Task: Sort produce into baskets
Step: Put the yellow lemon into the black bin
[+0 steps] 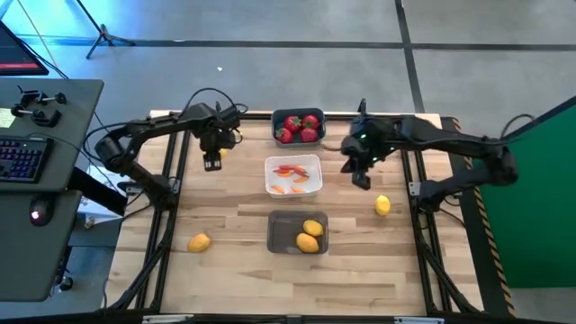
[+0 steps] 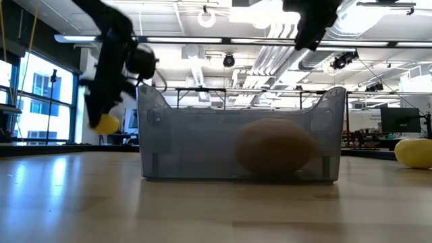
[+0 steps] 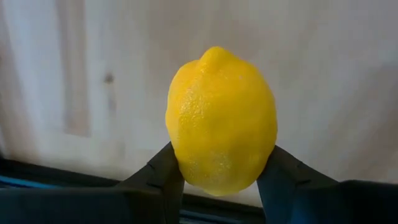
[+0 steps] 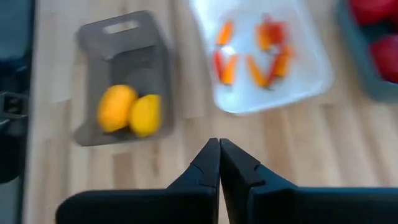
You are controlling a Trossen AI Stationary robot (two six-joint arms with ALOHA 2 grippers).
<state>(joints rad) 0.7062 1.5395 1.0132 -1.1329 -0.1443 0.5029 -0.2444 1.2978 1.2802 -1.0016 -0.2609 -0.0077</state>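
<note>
The left tool [image 1: 212, 160] hangs above the far left of the counter [image 1: 234, 216], its fingers [image 3: 163, 171] clamped on a yellow lemon [image 3: 221, 121]. The right tool [image 1: 360, 177], pinched shut and empty, hovers just right of the white basket [image 1: 293, 175] of carrot pieces [image 1: 290, 171]. Strawberries [image 1: 300, 126] fill the dark blue-grey basket [image 1: 298, 127] at the far edge; two lemons [image 1: 310, 236] lie in the translucent grey basket [image 1: 298, 231] nearest the camera. Two more lemons wait loose, one near left [image 1: 199, 242], one right [image 1: 382, 205]. The carry should clear the white basket's rim and release low over the grey one so the fruit does not bounce out.
</note>
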